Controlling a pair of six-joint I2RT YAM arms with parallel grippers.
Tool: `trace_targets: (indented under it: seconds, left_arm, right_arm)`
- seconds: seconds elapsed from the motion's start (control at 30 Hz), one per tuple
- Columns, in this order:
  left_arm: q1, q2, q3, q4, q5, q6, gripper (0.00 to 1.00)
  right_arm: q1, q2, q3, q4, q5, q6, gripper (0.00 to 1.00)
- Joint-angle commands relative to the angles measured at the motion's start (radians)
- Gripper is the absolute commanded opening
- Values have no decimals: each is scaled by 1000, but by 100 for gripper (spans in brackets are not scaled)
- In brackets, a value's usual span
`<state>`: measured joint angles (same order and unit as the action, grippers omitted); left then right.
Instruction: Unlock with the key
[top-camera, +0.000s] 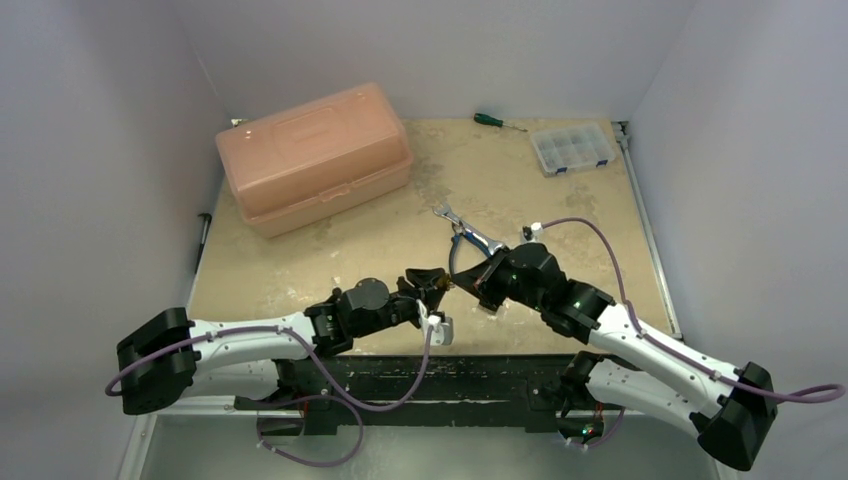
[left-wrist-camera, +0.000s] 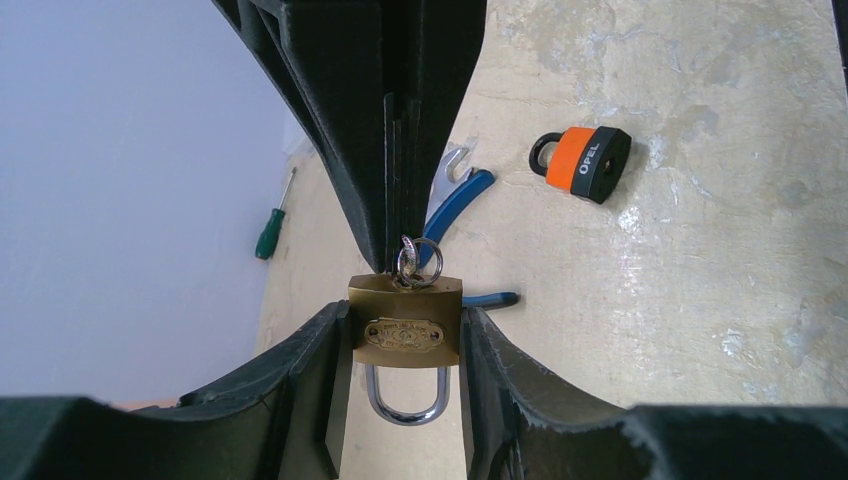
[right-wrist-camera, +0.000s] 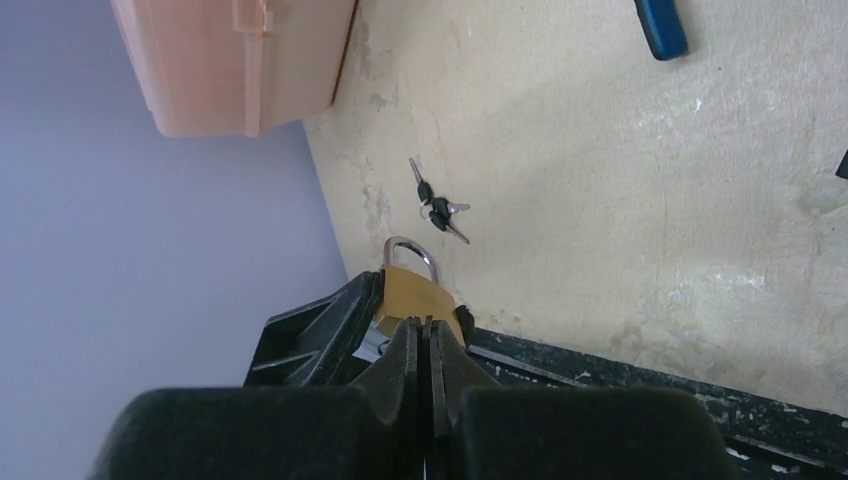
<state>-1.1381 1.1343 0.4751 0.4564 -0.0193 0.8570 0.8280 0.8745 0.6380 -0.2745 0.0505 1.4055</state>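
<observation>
Brass padlock (left-wrist-camera: 405, 305), oval plate (left-wrist-camera: 404, 334) on its face, steel shackle (left-wrist-camera: 405, 408), sits gripped between our left hand's (left-wrist-camera: 405, 322) part-open fingers above the counter's (left-wrist-camera: 650, 300) near edge; our right hand (left-wrist-camera: 398, 235) is pinched tight on the ringed key (left-wrist-camera: 408, 272) at its base.

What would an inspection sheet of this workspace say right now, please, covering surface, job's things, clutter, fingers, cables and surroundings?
Surface: worn beige tabletop, scuffed and stained.
Job's things: brass padlock, with a silver key ring at its keyhole end.
Clutter: orange-and-black padlock, bunch of black-headed keys, blue-handled pliers, green-handled screwdriver, closed pink plastic toolbox, clear compartment box.
Fingers: left fingers clamp the brass padlock's sides; right fingers are shut at the key ring; whether they pinch a key cannot be told.
Cables: purple cables loop along both arms.
Surroundings: plain pale walls on three sides; metal rails along the table's sides, a scuffed black beam at its front.
</observation>
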Motion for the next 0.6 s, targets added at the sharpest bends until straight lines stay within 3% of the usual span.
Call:
trace_targets:
  seconds: [0.0,0.57]
  left_arm:
    - [-33,-20,19,256,-16,28,0]
    - [-73,32,-12,457,-161,35,0]
  right_arm:
    - [3,-8,-35,-33,-19,106,0]
    - [3,-10,-82,-6,-101,285,0]
